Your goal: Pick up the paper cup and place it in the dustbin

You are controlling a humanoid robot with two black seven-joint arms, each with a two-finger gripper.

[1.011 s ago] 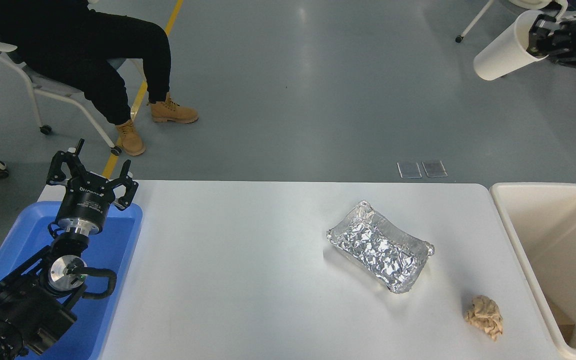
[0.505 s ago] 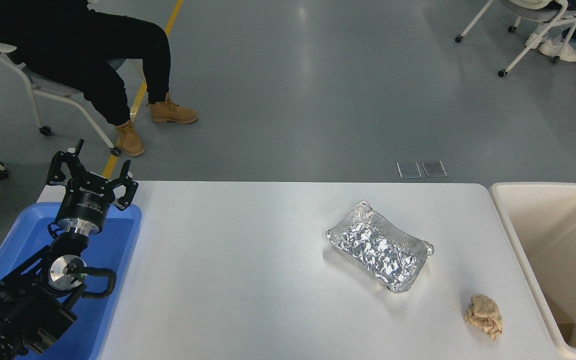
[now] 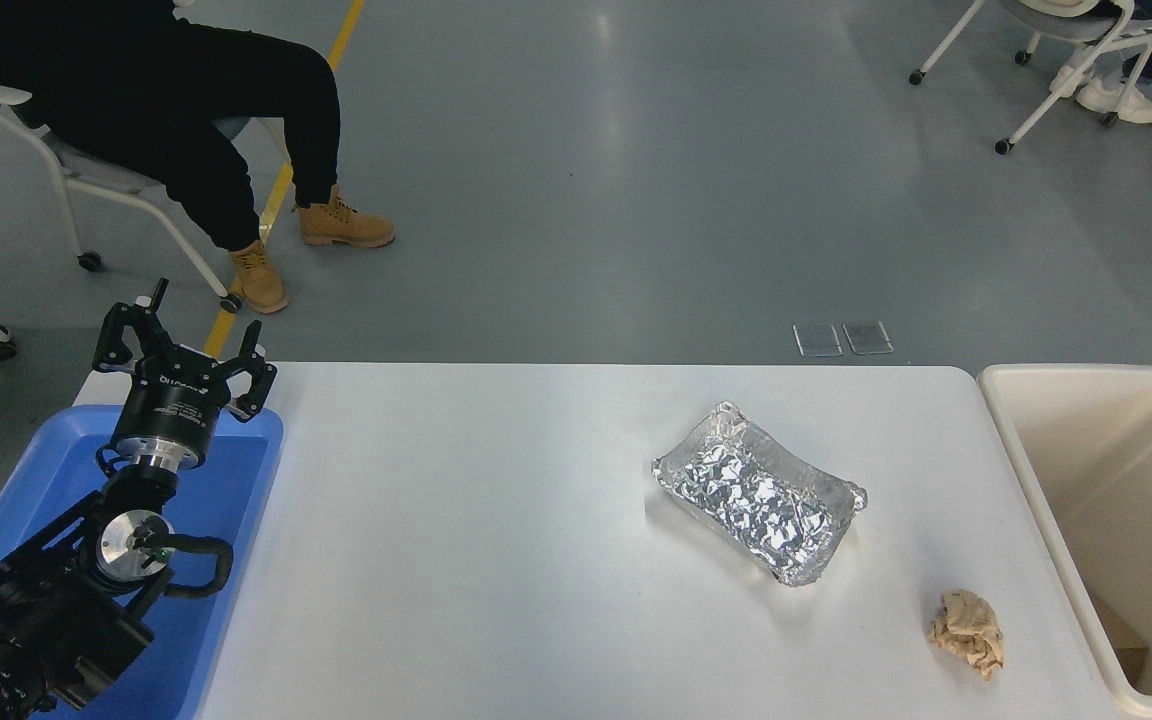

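Gone from the 1 o'clock corner since a second ago are the right gripper and the paper cup it held; neither is in view. One left gripper (image 3: 182, 345) is parked at 8 o'clock over one blue tray (image 3: 236, 480), fingers spread, holding nothing. One dustbin (image 3: 1046, 470) stands at 4 o'clock, long axis running 12-to-6, beside one foil tray (image 3: 758, 503) and one brown paper ball (image 3: 967, 632) on the table (image 3: 476, 560).

Crinkled shiny metal foil is seen on the foil tray (image 3: 758, 505); the dustbin (image 3: 1021, 470) is moulded of smooth cream plastic; the tabletop (image 3: 456, 560) is finished matt white.
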